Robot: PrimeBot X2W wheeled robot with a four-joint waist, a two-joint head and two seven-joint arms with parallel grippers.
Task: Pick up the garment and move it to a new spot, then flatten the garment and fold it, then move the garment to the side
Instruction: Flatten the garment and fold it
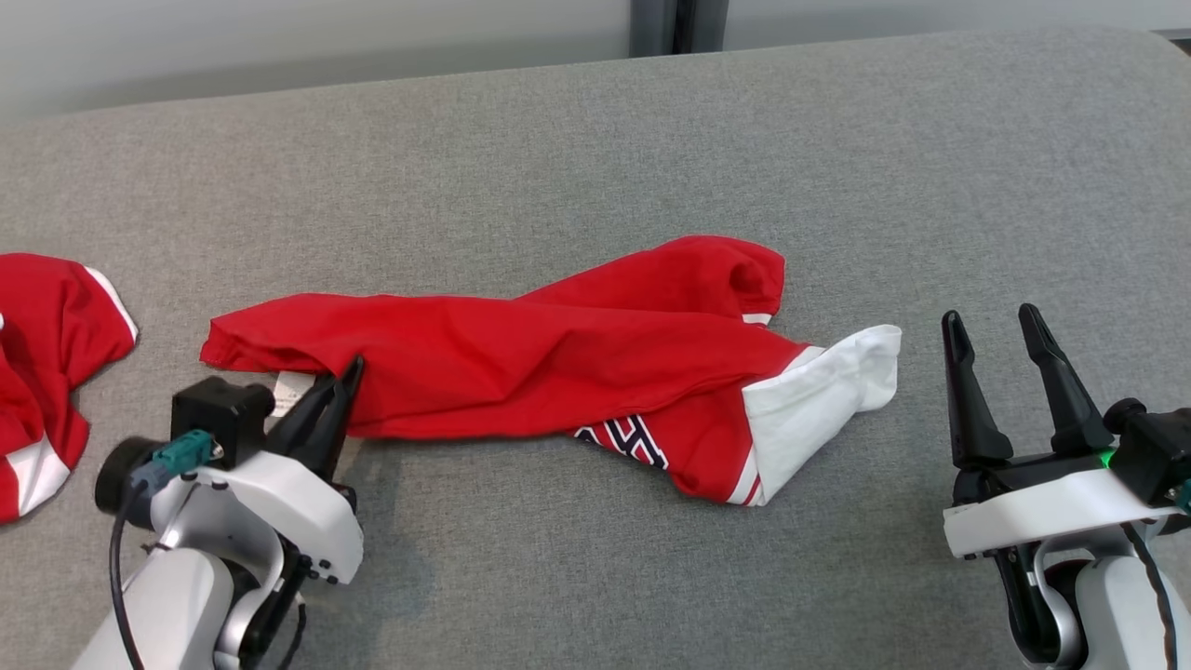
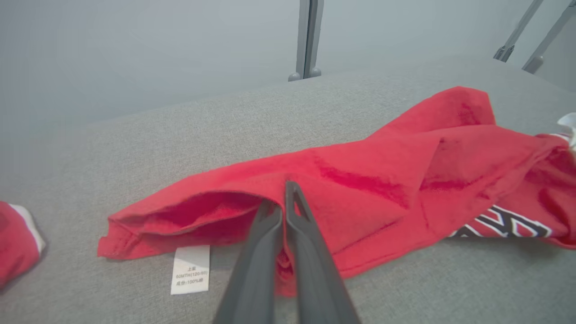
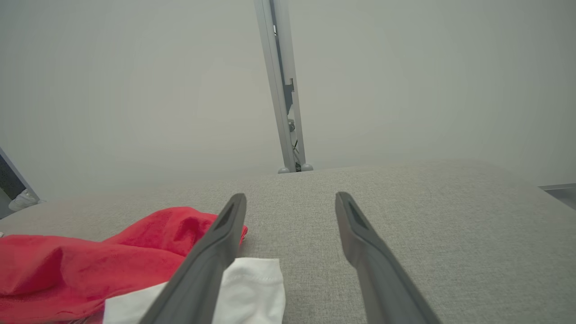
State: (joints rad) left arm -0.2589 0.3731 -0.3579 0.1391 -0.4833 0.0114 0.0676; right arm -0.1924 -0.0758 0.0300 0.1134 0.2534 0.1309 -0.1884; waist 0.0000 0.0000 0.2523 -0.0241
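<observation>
- A second red garment (image 1: 42,344) with white trim lies crumpled at the far left edge of the grey cloth-covered counter (image 1: 595,140), well apart from the main piece.
- The left gripper (image 1: 340,386) sits at the lower left. Its fingers (image 2: 310,252) are pressed together and clamped on a fold of red cloth at the near edge of the red jersey (image 1: 521,358), close to its left end.
- A white care label (image 2: 191,269) lies flat on the counter just beside those fingers, hanging from the jersey's open hem.
- The jersey lies bunched in a long strip across the middle of the counter, running left to right, with folds and creases along its length.
- Dark and white lettering (image 1: 628,437) shows on its near side, right of centre.
- A white sleeve (image 1: 819,381) forms the jersey's right end and rests on the counter.
- The right gripper (image 1: 990,318) is near that sleeve but clear of it, its fingers (image 3: 373,252) spread apart and holding nothing.
</observation>
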